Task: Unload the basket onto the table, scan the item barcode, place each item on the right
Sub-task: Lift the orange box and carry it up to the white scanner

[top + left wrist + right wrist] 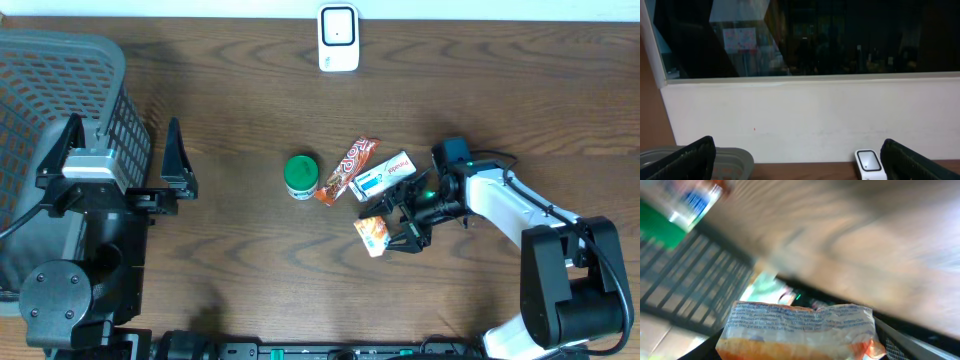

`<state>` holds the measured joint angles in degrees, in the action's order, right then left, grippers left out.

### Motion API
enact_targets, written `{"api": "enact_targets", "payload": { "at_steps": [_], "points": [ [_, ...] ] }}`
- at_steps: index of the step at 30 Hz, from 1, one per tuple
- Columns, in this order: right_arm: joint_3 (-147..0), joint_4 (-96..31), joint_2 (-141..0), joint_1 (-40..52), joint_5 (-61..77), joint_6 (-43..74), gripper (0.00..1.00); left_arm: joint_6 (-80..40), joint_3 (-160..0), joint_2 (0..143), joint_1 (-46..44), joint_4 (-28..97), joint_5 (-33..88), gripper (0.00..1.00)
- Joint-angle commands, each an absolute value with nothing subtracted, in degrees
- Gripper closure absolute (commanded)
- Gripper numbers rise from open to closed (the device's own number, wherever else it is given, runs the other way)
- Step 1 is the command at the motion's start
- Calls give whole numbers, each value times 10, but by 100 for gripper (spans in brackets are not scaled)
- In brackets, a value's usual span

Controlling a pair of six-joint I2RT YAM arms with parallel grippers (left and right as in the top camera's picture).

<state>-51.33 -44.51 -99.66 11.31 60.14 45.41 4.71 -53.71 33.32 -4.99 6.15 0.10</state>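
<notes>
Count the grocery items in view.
4. A green round tub mid-table; an orange-red snack wrapper beside it; a white-and-blue packet right of that; a small orange packet in the right gripper. The grey mesh basket may hide more.

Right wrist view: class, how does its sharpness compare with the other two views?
Right wrist: background smeared by motion blur, only the orange packet fairly sharp; overhead: crisp, evenly lit, faint shadows on the table; left wrist: sharp, but the dark window shows reflections.

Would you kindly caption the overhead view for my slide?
Right gripper holds an orange snack packet near a green-lidded tub, with the white scanner at the table's far edge.
</notes>
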Motion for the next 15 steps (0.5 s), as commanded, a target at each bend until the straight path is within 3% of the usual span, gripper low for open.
{"api": "enact_targets", "payload": {
  "at_steps": [1,6,15],
  "points": [
    [-522,-446,-1000,105,738,427,30,48,-537,328,-52,63,5,1],
    [-522,-446,-1000,105,806,427,30,48,-537,328,-52,70,5,1],
    [-522,-445,-1000,105,808,389,31,48,-537,328,-52,70,5,1]
  ]
}}
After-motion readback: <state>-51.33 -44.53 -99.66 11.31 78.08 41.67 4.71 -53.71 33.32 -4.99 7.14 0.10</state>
